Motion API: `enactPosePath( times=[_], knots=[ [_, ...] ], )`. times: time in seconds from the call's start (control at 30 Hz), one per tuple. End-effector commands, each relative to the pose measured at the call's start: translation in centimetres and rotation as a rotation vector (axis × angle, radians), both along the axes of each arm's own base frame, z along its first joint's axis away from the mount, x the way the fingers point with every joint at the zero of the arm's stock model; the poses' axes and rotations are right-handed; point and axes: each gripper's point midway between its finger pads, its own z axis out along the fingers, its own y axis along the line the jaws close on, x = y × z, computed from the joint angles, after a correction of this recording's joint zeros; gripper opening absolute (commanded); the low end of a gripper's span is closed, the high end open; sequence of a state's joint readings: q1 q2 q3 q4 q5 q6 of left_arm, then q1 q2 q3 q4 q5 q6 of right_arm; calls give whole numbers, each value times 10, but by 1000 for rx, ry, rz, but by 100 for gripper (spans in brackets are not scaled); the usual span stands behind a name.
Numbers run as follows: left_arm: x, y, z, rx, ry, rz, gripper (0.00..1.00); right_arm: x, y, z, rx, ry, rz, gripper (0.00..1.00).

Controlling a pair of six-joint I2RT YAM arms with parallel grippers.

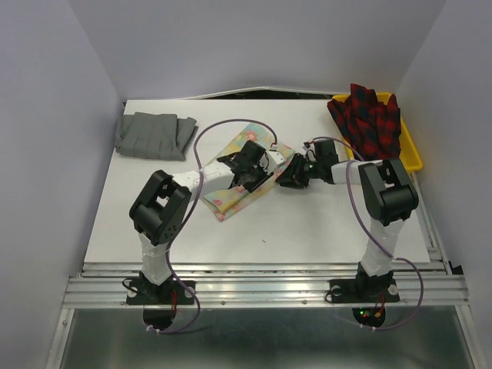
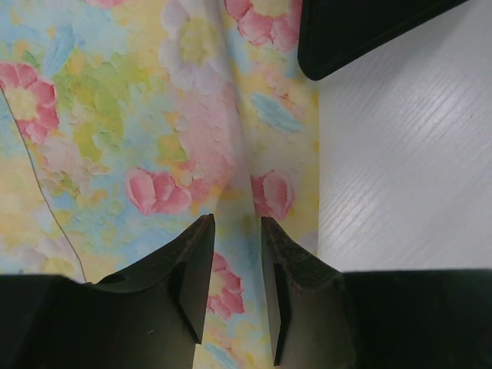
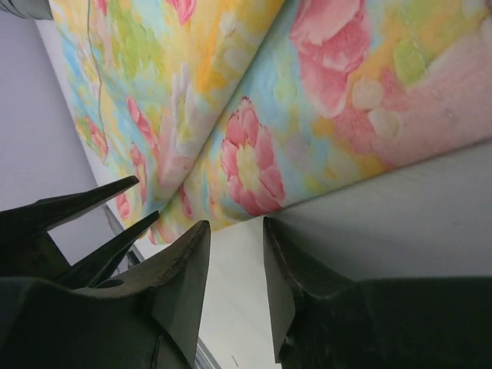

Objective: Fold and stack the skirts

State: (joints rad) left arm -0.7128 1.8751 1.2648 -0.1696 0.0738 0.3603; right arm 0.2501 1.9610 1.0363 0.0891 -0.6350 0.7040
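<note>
Over the white worktop (image 1: 307,223), our left jaws narrowly straddle the floral skirt's (image 1: 227,201) crease, grip unclear; right jaws half-open, empty, at its edge, ready to fold.

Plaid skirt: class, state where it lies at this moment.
In the top view, the plaid skirt lies bunched in the yellow tray at the far right corner of the table.
</note>
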Motion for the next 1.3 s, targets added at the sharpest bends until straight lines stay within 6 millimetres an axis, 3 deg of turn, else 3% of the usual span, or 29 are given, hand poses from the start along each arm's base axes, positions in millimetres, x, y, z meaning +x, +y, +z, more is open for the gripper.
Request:
enactPosePath(
  times=[0.0, 0.2, 0.47, 0.53, 0.6, 0.63, 0.73, 1.03, 1.27],
  knots=[
    [12, -15, 20, -48, -32, 3, 41, 0, -5, -36, -60, 45, -42, 38],
    [12, -16, 12, -32, -16, -5, 41, 6, -7, -50, -97, 66, -46, 22],
    [15, -19, 1, -18, 3, 6, 42, 11, -10, -57, -130, 75, -41, 10],
    [17, -18, 1, -14, -2, 11, 39, 11, -10, -58, -137, 73, -37, 7],
    [20, -17, 3, -17, -14, 21, 28, 11, -12, -59, -148, 76, -39, 3],
    [19, -18, 4, -19, -16, 21, 17, 11, -12, -59, -150, 78, -40, 2],
    [20, -19, 16, -39, -37, 18, 0, 13, -12, -61, -157, 80, -39, 1],
    [12, -20, 39, -78, -55, 5, 0, 10, -16, -63, -178, 90, -50, 1],
    [-7, -27, 52, -106, -61, -41, 0, 4, -19, -67, -193, 121, -55, 1]
  ],
)
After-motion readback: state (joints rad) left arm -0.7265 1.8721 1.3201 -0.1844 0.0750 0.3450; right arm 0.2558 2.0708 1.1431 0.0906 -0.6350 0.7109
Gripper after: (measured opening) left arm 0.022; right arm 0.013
